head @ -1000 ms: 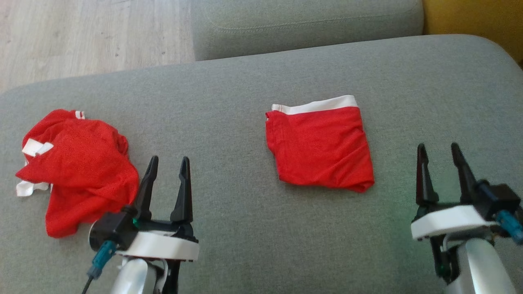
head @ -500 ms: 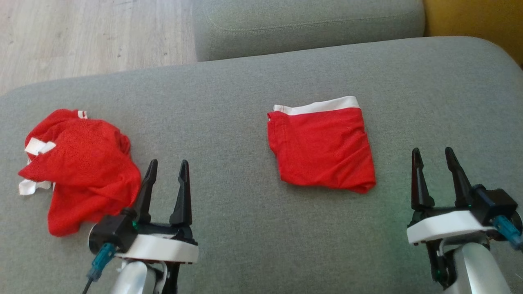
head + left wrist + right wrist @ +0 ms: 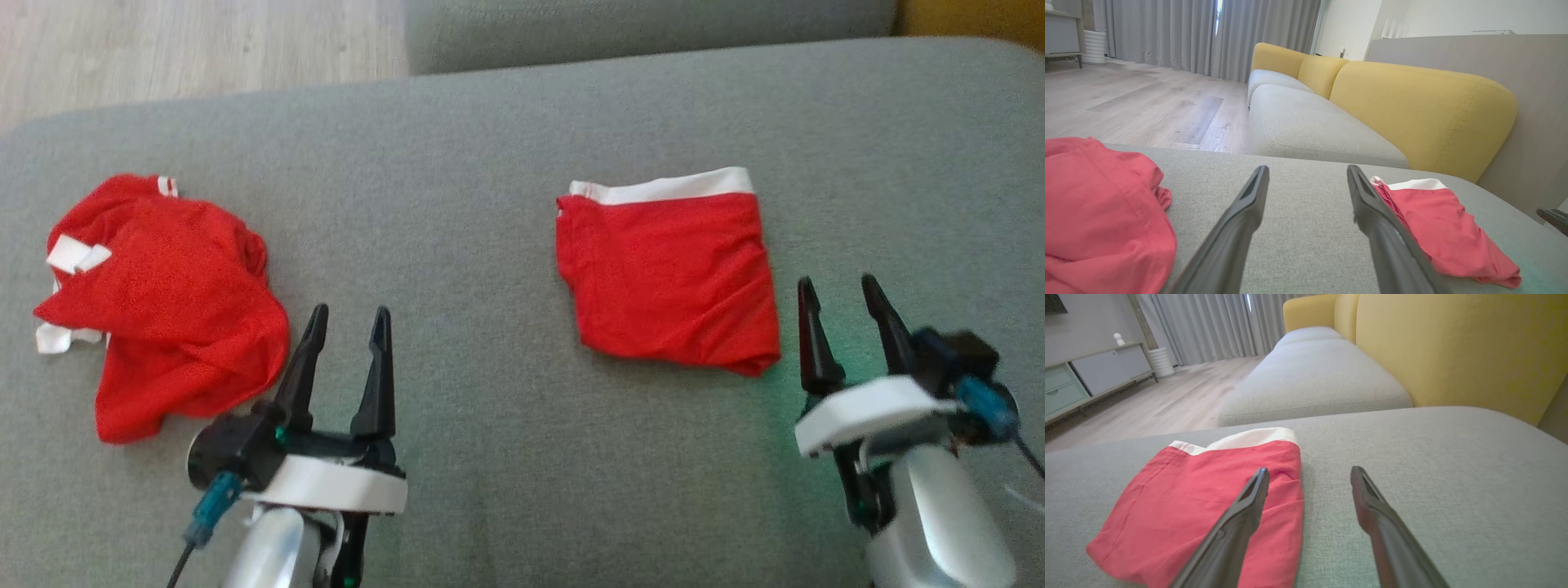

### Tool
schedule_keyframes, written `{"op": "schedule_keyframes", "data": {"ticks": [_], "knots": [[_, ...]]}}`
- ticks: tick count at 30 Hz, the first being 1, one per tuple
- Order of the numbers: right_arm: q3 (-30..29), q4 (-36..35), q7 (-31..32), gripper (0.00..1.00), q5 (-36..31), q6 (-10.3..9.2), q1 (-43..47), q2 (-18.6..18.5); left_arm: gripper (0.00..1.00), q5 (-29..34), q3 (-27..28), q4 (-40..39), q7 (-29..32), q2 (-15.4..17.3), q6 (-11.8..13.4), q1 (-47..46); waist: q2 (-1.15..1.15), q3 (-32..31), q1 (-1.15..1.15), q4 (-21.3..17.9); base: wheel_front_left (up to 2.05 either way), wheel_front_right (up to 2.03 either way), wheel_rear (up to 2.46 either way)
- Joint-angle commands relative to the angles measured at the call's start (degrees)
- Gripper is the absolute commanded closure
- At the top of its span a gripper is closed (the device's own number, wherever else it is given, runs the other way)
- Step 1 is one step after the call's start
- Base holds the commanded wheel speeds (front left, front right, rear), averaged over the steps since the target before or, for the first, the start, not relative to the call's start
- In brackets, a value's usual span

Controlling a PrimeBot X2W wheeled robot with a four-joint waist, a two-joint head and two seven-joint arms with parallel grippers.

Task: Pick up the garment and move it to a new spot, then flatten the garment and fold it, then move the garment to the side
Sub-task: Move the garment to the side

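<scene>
Finds folded red cloth garment with white waistband (image 3: 669,273) flat on grey fabric cushion (image 3: 473,180), 10 o'clock of right gripper (image 3: 838,281); crumpled red cloth heap (image 3: 163,302) 10 o'clock of left gripper (image 3: 351,312); both finger pairs parted, holding nothing.

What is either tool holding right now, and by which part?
Nothing. The left tool and the right tool are both open and empty.

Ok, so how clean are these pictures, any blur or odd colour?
Head view: the right gripper is smeared, with a green cast on the cushion beside it; the left gripper is crisper. Both wrist views: sharper, evenly daylit, though the folded garment looks pinker than in the head view.
</scene>
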Motion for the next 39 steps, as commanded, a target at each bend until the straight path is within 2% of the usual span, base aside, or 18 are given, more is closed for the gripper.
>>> {"op": "schedule_keyframes", "data": {"ticks": [1,13,19,20,21,28,33,39], "knots": [[1.74,-0.56,0.99,0.00,0.23,-0.04,-3.76,-0.16,0.00,0.37,1.32,-1.86,-0.55,0.20,0.02,-3.33,0.00,1.65,0.00,1.03,0.00,0.00,0.00],[-0.58,17.18,8.94,0.00,3.52,-0.04,-16.45,-0.16,0.00,0.05,-1.69,-1.06,-0.55,0.20,-0.23,-6.71,0.00,6.53,0.00,5.75,0.00,0.00,0.00],[-0.81,25.13,8.29,0.00,2.64,-0.04,-19.72,-0.16,0.00,0.07,-2.33,-0.88,-0.55,0.20,-0.24,-7.12,0.00,7.13,0.00,7.03,0.00,0.00,0.00],[-0.39,26.00,7.77,0.70,2.30,-0.04,-20.06,-0.16,0.00,0.07,-2.33,-0.84,-0.55,0.20,-0.24,-7.12,0.00,7.08,0.00,7.06,0.00,0.00,0.00],[0.18,26.66,7.00,1.00,1.88,-0.04,-20.35,-0.16,0.00,0.07,-2.31,-0.75,-0.55,0.20,-0.22,-7.11,0.00,6.99,0.00,7.03,0.00,0.00,0.00],[2.96,29.03,1.04,1.00,-4.15,-0.04,-21.73,-0.16,0.00,0.09,-2.88,-0.57,-0.55,0.20,-0.12,-6.99,0.00,4.82,0.00,5.11,0.00,0.00,0.00],[4.67,28.96,-0.46,1.00,-8.68,-0.04,-22.12,-0.44,0.00,0.17,-4.42,-0.67,-0.55,0.20,0.09,-6.62,0.00,2.35,0.00,2.87,0.00,0.00,0.00],[10.50,27.33,0.74,1.00,-9.41,-0.04,-22.25,-4.07,0.00,-0.85,-7.15,-1.68,-0.55,0.20,1.02,-6.45,0.00,1.01,0.00,0.29,0.00,0.00,0.00]]}}
